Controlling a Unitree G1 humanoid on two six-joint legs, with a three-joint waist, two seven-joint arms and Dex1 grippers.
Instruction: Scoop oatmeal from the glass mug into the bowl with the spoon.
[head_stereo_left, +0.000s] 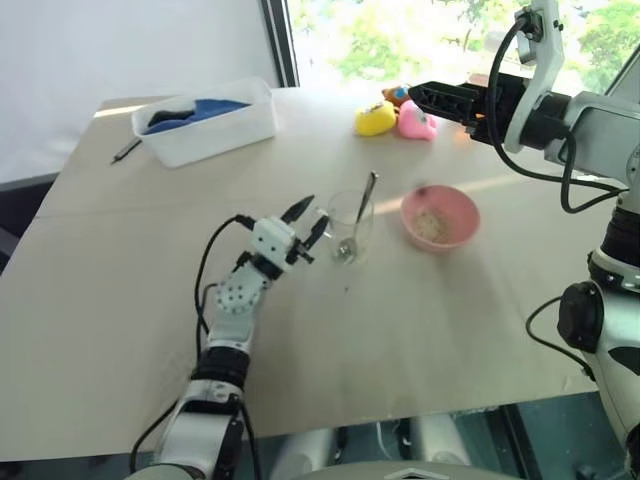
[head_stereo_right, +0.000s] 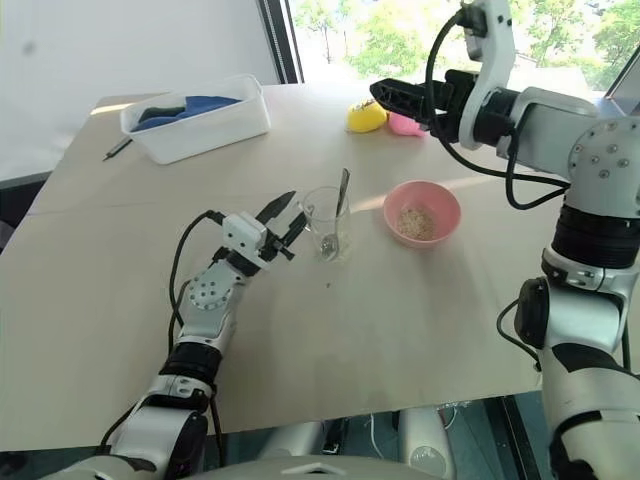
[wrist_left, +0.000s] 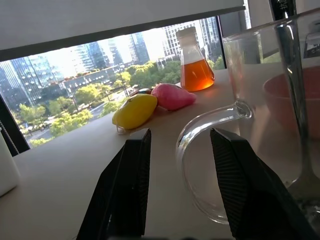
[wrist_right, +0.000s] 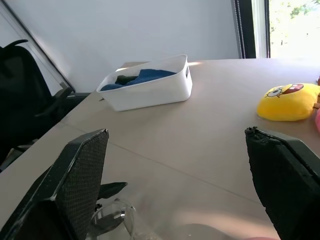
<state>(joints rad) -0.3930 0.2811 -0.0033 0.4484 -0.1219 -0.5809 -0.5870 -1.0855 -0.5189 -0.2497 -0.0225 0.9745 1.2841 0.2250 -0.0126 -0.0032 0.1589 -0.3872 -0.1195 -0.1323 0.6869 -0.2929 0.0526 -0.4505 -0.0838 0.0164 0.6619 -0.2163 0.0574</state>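
The glass mug (head_stereo_left: 351, 226) stood on the desk (head_stereo_left: 420, 330) with the spoon (head_stereo_left: 358, 218) leaning inside it, handle up. Just beside it sat the pink bowl (head_stereo_left: 440, 217), holding a little oatmeal (head_stereo_left: 431, 225). The left gripper (head_stereo_left: 308, 225) hovered at the mug's handle, jaws apart and touching nothing. The right gripper (head_stereo_right: 385, 92) hung high over the desk, jaws wide apart and empty.

no readable text, labels or signs
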